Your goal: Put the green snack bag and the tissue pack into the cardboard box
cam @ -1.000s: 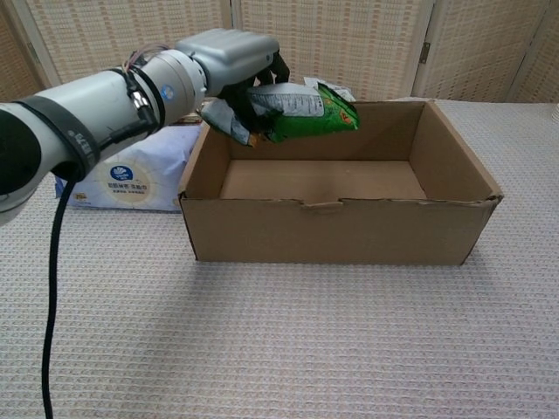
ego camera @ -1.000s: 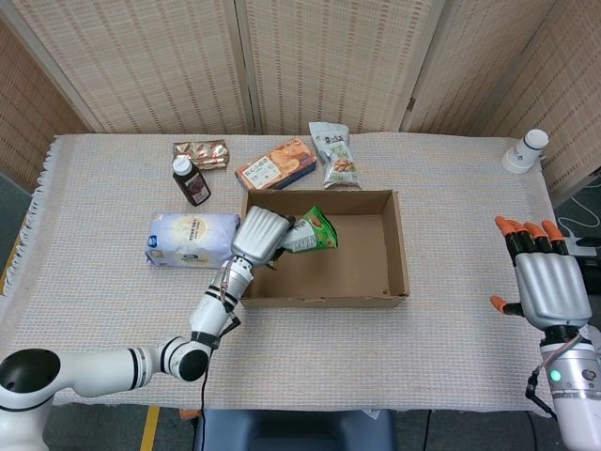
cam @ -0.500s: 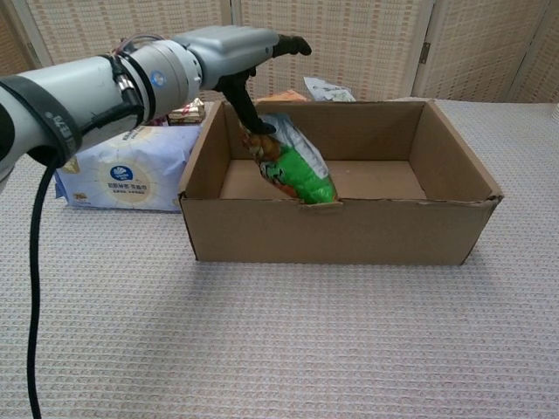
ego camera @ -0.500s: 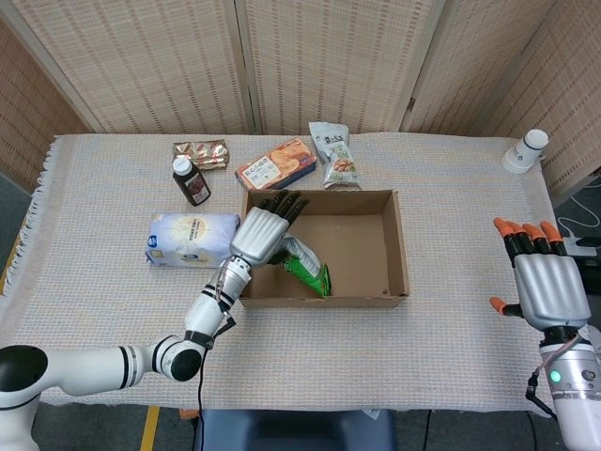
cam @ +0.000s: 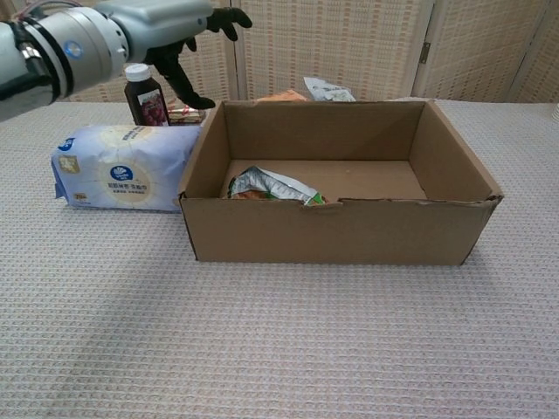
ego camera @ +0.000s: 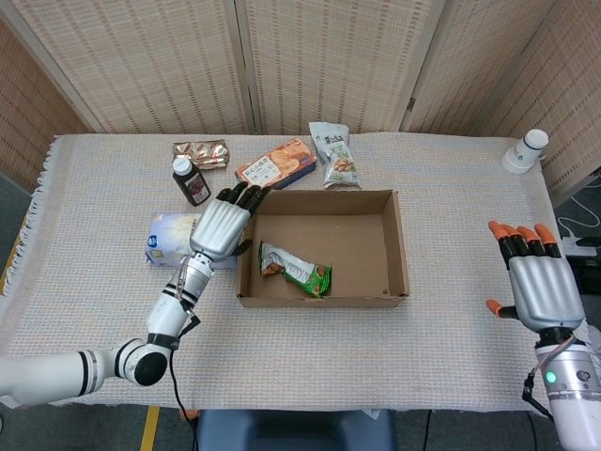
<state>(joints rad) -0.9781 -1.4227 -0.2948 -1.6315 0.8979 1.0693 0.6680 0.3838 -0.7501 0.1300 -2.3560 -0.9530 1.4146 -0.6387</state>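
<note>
The green snack bag (ego camera: pixel 295 272) lies flat on the floor of the cardboard box (ego camera: pixel 398 246), toward its left near corner, so half the task looks done; the tissue pack (cam: pixel 120 168) rests on the worktop (ego camera: pixel 103 272) just outside the box's left wall, its long axis running left to right, parallel to the box's front edge; the left robot hand (ego camera: pixel 222 225) hovers above the pack's box-side end, fingers spread and holding nothing, so the pack lies directly below and slightly to its left; the right robot hand (ego camera: pixel 534 285) stands upright with fingers apart and empty, well apart beyond the box's right side; the left robot hand is plainly nearer, and I judge the coming move a short descent onto the pack.
</note>
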